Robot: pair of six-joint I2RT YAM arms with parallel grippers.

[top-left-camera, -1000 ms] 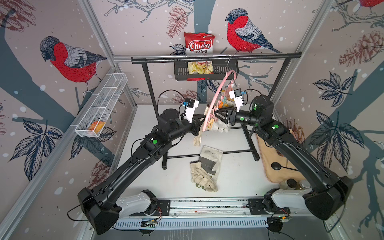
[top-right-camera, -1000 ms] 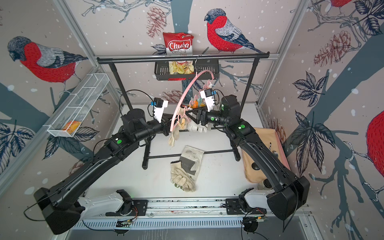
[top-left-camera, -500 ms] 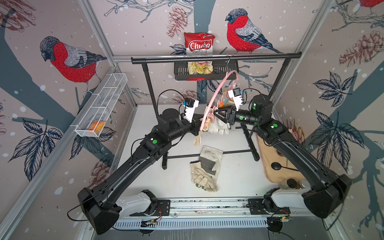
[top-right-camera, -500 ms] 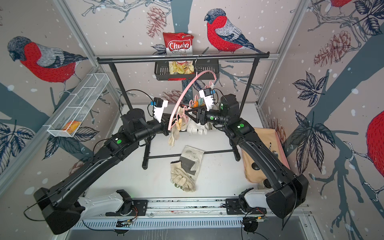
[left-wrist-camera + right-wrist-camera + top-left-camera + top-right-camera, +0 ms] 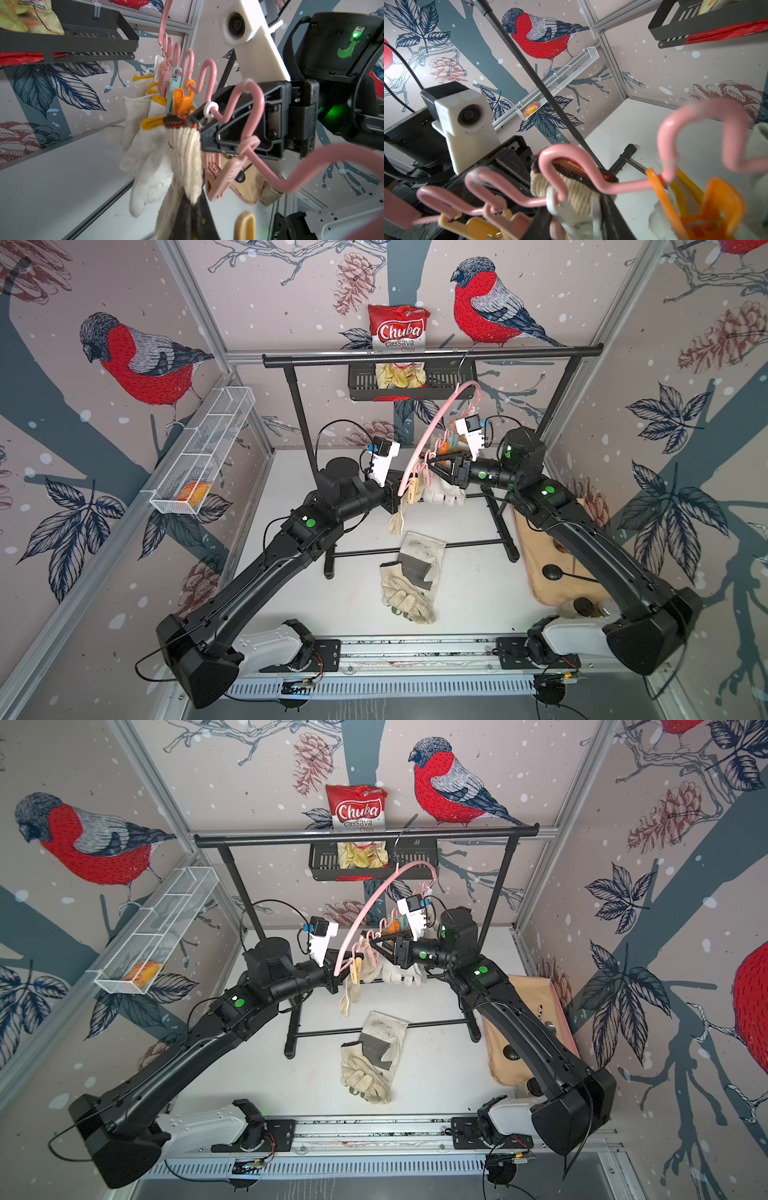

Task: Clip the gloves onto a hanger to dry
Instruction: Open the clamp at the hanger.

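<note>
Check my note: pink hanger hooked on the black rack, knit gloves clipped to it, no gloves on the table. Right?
No: canvas gloves lie on the table, as both top views show. The hanger is hooked on the rack, with knit gloves clipped to it.

Lab cell: alu frame [image 5: 199, 308], bird wallpaper [image 5: 141, 360]
</note>
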